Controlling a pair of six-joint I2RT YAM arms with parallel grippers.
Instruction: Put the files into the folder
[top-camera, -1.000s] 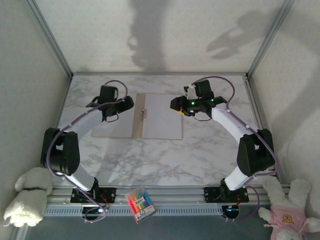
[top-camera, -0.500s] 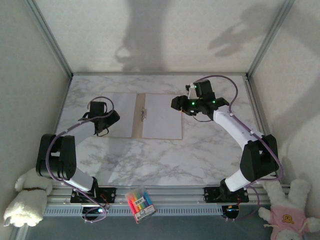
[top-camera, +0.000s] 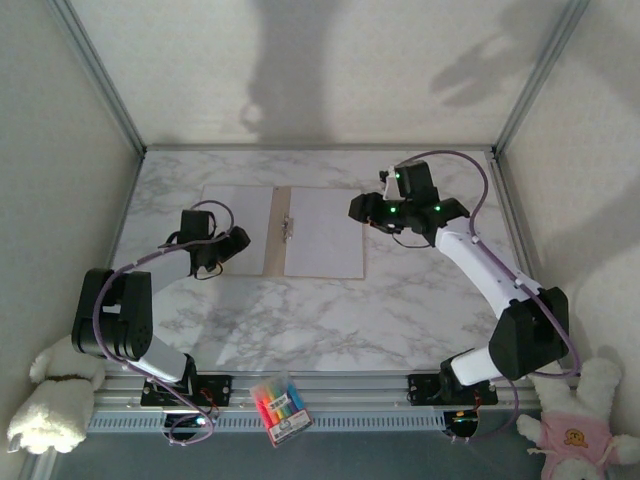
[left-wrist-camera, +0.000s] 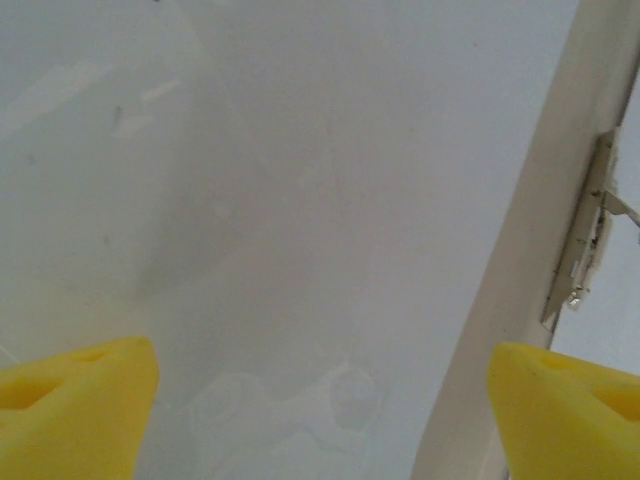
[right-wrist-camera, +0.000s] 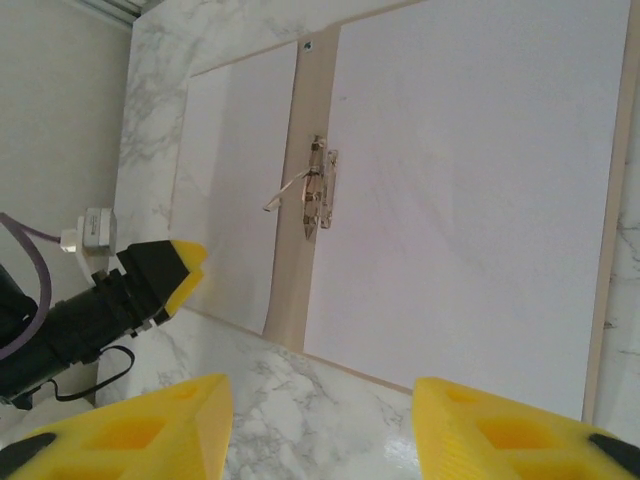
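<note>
At the folder's left edge, low over its near corner, the left gripper (top-camera: 238, 243) hangs with its yellow fingers spread wide and nothing between them; its wrist camera looks down onto plain white paper. The folder (top-camera: 279, 262) lies opened flat on the marble table (top-camera: 330, 320), both leaves showing. On the left leaf rests one white sheet (top-camera: 237, 210), square to the leaf with a thin brown margin around it. Next comes the bare brown spine down the middle of the folder, and against it the metal clip (top-camera: 290, 228), whose wire arm looks raised (the right wrist view shows this best). Just right of the spine the other sheet (top-camera: 325, 232) covers the right leaf, again square and inside the brown border. At the folder's far right corner the right gripper (top-camera: 358, 208) hovers with its fingers partly parted and holding nothing, above the paper rather than touching it. Judging by how things lie, the files are already inside the folder's outline and no loose sheet is to be seen on the table beside it, so the placing part seems done. What is left, if anything, would be pinning the sheets under the clip or shutting one leaf over the other; the task sentence does not say whether either is wanted.
</note>
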